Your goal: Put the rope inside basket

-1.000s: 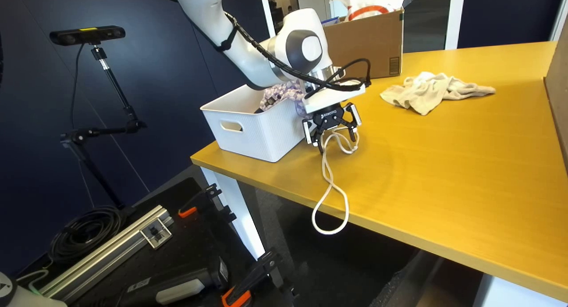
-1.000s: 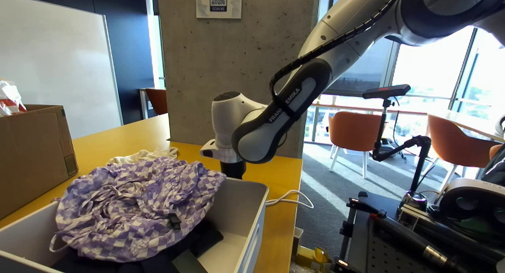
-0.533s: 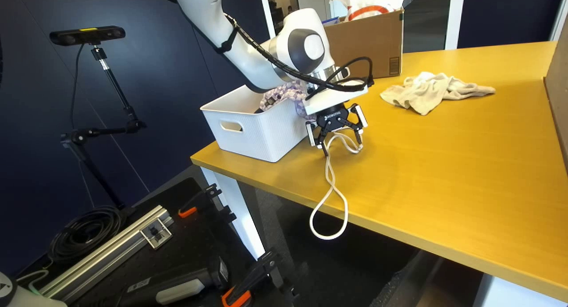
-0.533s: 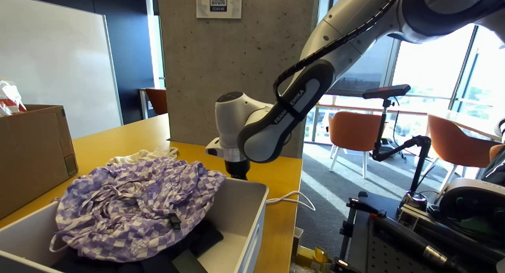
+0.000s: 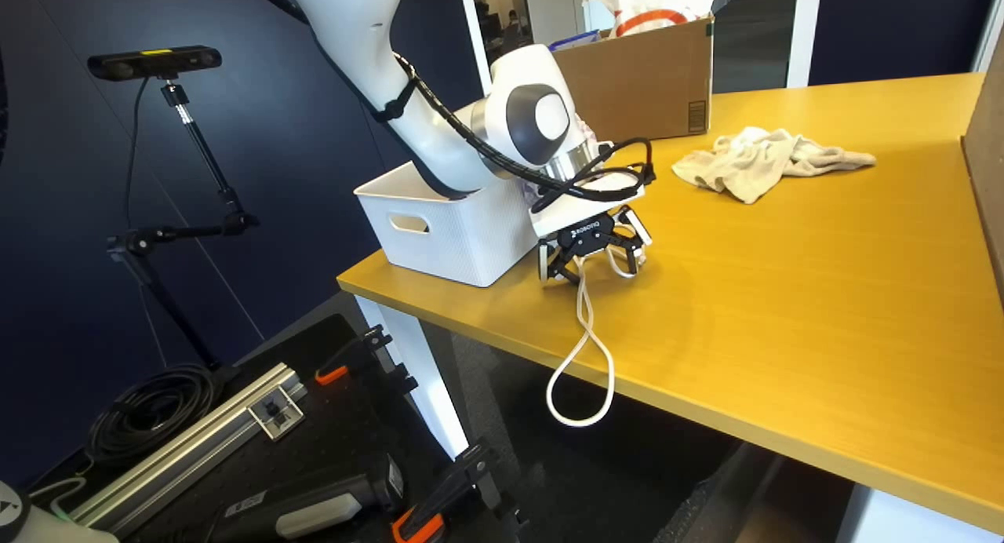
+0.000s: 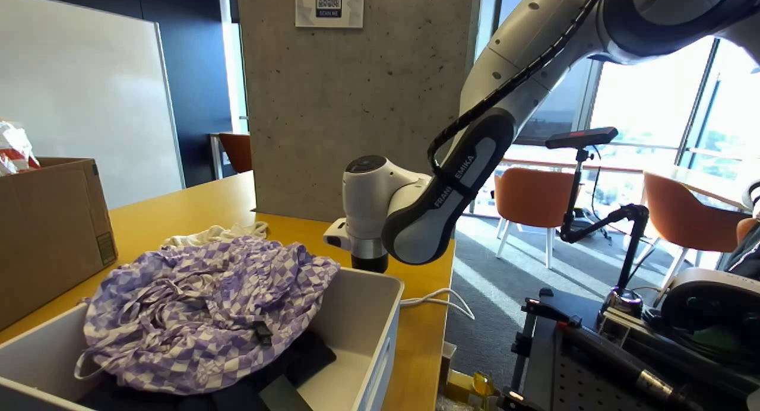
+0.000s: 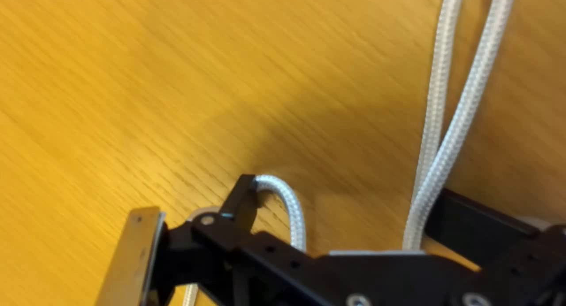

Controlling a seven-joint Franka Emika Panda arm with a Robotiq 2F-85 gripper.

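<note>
Gripper [image 5: 604, 275] stands low just beside the basket [image 5: 439, 249], jaws spread wide and nothing clamped between them. White rope [image 7: 468, 101] lies outside the basket: a gathered part on the table [image 5: 784, 292] just beside it, then 2 strands that cross and finish in 1 loop past the table's edge, farther from the basket. In the wrist view a bend curls by 1 finger [image 7: 241, 204], while the 2 strands run close to the opposite finger [image 7: 473, 228]; whether either is touched I cannot tell.

Braided and limp, the rope should weigh little, fold easily and take a firm pinch without harm. Being thin, it probably needs jaws brought nearly together. Best hold, I judge: the gathered part beside the basket, bend and 2 strands together. Catch only 1 strand, and the loop could trail and snag on the basket.
</note>
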